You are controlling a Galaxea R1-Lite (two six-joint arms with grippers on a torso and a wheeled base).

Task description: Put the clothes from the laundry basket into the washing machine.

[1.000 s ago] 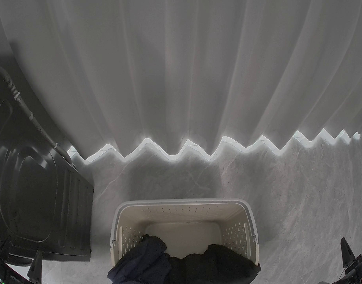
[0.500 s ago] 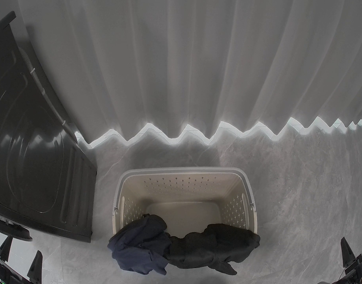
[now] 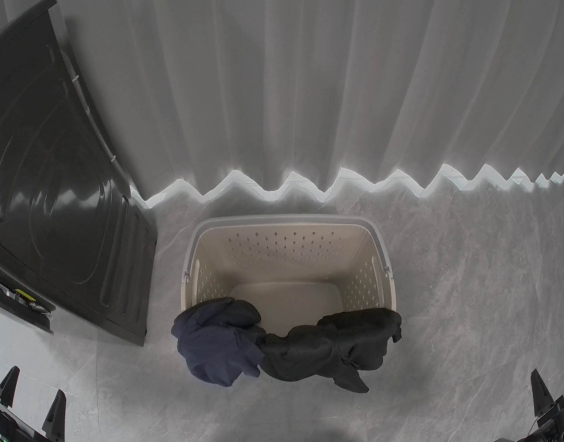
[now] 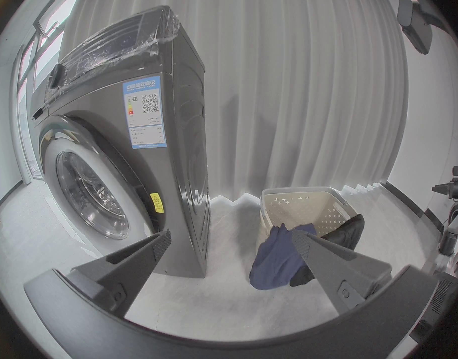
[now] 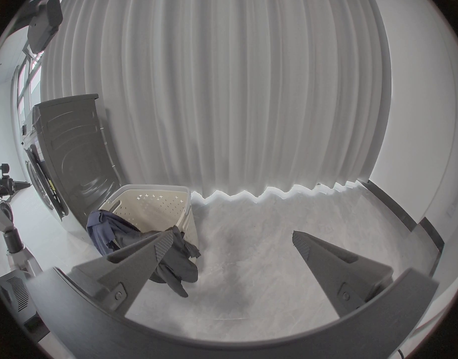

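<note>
Since the earlier frames the robot has moved back from the basket, so the whole scene sits higher in the head picture and more floor [image 3: 478, 277] shows in front of the basket. The things themselves have not shifted against one another, and both pincers hold the same low corners of that view.

The cream laundry basket [image 3: 288, 222] stands on the grey marbled floor before a white pleated curtain [image 3: 306, 81]. Its perforated walls and bare bottom show in the head view. Two garments hang over its near rim, spilling outward toward the robot. A navy garment [image 3: 217, 345] lies on the left and a black garment [image 3: 331, 351] on the right, the two touching in the middle. The dark grey washing machine [image 3: 54, 185] stands just beside the basket on the robot's left. In the left wrist view its round glass door [image 4: 91, 195] looks shut.

The left pincer [image 3: 35, 388] hangs low at the robot's left, fingers spread wide and holding nothing, well apart from the clothes. The right pincer [image 3: 552, 366] sits low at the robot's right, likewise spread wide and empty, well away from the basket.
</note>
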